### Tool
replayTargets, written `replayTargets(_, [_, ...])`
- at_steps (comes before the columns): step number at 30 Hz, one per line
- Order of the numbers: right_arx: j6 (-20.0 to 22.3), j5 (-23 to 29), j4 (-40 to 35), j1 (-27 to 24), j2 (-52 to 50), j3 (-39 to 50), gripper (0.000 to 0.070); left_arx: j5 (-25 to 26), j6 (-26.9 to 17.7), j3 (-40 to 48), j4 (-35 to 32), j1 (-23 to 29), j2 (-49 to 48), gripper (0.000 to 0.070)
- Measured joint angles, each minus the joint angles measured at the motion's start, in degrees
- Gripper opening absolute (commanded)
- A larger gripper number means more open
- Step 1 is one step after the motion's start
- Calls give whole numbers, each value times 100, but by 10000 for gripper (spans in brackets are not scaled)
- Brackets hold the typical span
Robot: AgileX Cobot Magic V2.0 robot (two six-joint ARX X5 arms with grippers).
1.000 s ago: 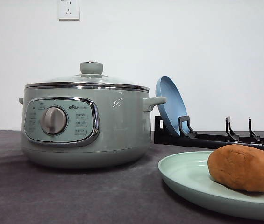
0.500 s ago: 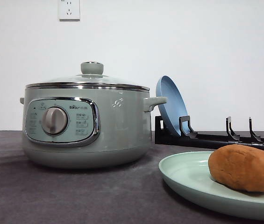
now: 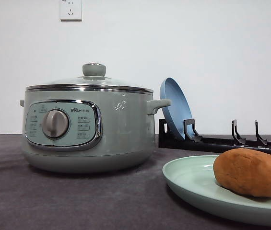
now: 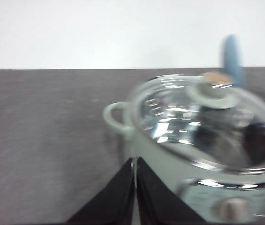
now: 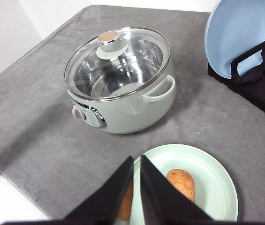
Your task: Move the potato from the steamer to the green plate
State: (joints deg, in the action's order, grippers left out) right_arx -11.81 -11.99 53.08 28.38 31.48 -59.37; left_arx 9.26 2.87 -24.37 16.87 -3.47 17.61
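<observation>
Right gripper [image 5: 137,161]: fingers together, empty. Potato [image 5: 181,183] on green plate [image 5: 216,187]: firm, matte, grippable across its middle.

Even, bright indoor light is washing the white wall [image 3: 212,62]. Soft shadow is pooling under the sage-green round electric steamer [image 3: 89,127] on the grey tabletop [image 3: 77,201]. Glare is streaking its glass lid [image 4: 188,122]; left wrist view is blurring throughout. Right wrist view is staying sharp.

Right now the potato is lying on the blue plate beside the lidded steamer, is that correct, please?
Not quite: the potato lies on the green plate, as the right wrist view shows. The blue plate stands upright in the rack. The steamer is indeed lidded.
</observation>
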Motion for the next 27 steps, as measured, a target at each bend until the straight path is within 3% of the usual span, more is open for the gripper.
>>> replayTargets(5, [1, 0, 0, 0, 0, 0, 14, -558, 72, 1221, -778, 62, -698, 0])
replayTargets(10, [1, -1, 0, 0, 0, 0, 14, -964, 105, 1897, -874, 62, -1336, 0])
replayTargets(27, [0, 0, 0, 0, 0, 0, 14, -1080, 110, 2250, -670, 110, -1740, 0])
